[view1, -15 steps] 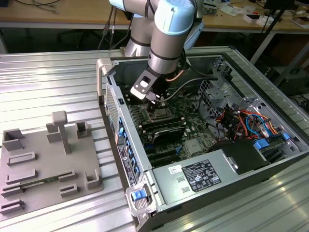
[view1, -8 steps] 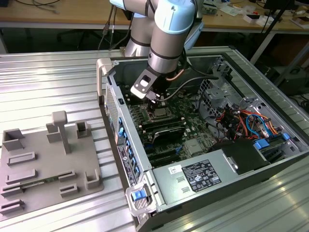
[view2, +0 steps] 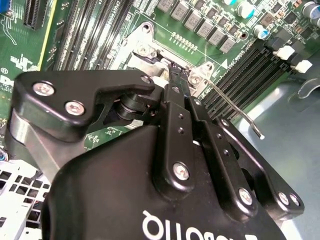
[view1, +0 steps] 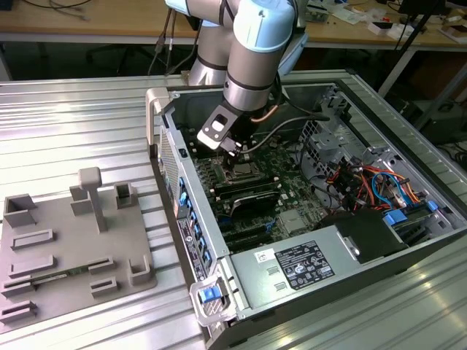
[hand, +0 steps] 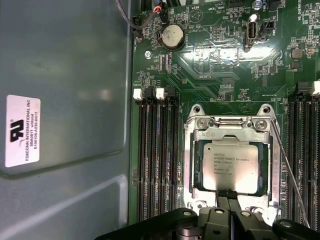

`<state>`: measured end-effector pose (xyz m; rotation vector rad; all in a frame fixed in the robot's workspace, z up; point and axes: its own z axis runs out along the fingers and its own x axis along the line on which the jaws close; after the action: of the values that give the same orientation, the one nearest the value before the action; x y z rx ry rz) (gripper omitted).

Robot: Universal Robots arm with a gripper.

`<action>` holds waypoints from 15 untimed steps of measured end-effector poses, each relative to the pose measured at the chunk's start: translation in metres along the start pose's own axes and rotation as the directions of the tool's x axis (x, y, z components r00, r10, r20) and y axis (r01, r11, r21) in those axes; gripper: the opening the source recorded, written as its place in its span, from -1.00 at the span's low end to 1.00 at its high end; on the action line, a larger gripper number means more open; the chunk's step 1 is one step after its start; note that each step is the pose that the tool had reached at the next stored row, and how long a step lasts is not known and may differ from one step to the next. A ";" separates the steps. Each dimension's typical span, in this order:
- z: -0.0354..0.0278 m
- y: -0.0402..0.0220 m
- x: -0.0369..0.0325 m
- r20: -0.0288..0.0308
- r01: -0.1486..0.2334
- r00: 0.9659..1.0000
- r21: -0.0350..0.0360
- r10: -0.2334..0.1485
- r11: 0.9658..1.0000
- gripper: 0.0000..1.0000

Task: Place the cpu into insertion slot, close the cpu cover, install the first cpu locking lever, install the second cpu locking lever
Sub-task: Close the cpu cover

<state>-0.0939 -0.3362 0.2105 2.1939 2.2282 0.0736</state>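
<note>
Jaws nearly touch with nothing visible between them. The gripper (hand: 228, 194) tip meets the edge of the cover (hand: 230, 134), which lies flat over the chip (hand: 232, 165) seated in its socket (hand: 188, 170). A wire lever (hand: 287, 167) angles away beside it.

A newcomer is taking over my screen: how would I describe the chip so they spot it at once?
Inside the open computer case, find the green board and the gap between its two banks of long black memory slots. There a silver metal frame surrounds a flat square chip, by the tip of the black tool. Unlike its green and black neighbours, its top is dull grey.
</note>
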 end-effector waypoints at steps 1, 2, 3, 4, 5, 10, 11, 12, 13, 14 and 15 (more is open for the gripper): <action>-0.0004 0.0001 0.0001 0.000 0.000 1.000 0.000 0.000 1.000 -0.79; -0.0005 0.0002 0.0000 0.000 0.000 1.000 0.000 0.000 1.000 -0.79; -0.0006 0.0008 0.0000 0.000 0.000 1.000 0.000 0.000 1.000 -0.79; -0.0005 0.0025 0.0000 0.000 0.000 1.000 0.000 0.000 1.000 -0.79; -0.0004 0.0040 -0.0001 0.000 0.000 1.000 0.000 0.000 1.000 -0.79; 0.0002 0.0174 -0.0002 0.000 0.000 1.000 0.000 0.000 1.000 -0.79; 0.0002 0.0189 -0.0003 0.000 0.000 1.000 0.000 0.000 1.000 -0.79; 0.0003 0.0203 -0.0003 0.000 0.000 1.000 0.000 0.000 1.000 -0.79; 0.0003 0.0214 -0.0004 0.000 0.000 1.000 0.000 0.000 1.000 -0.79; 0.0003 0.0225 -0.0004 0.000 0.000 1.000 0.000 0.000 1.000 -0.79; 0.0004 0.0227 -0.0004 0.000 0.000 1.000 0.000 0.000 1.000 -0.79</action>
<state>-0.0712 -0.3362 0.2111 2.1938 2.2283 0.0738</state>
